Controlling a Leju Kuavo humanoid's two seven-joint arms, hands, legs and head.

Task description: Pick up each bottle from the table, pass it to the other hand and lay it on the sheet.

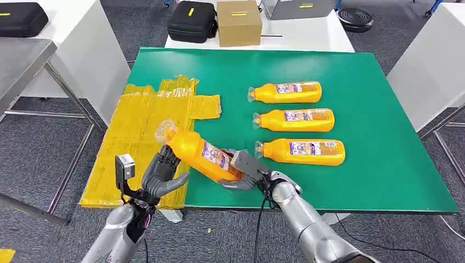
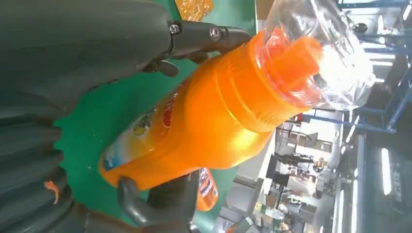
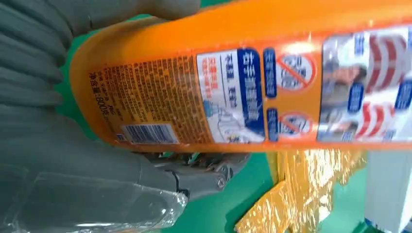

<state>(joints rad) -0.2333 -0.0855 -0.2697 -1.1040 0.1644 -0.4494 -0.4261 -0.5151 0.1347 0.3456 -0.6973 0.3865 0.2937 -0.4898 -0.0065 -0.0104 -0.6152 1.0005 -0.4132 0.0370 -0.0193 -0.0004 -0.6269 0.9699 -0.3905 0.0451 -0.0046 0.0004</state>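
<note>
Both hands hold one orange bottle (image 1: 200, 155) — left hand (image 1: 163, 176) near its neck, right hand (image 1: 245, 171) gripping its base.

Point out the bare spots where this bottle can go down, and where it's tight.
The yellow sheet is bare across its whole length, left of the held bottle. The green table is open right of the three lying bottles and along its far edge. It is crowded near the front edge, where the left hand and right hand meet at the bottle.
</note>
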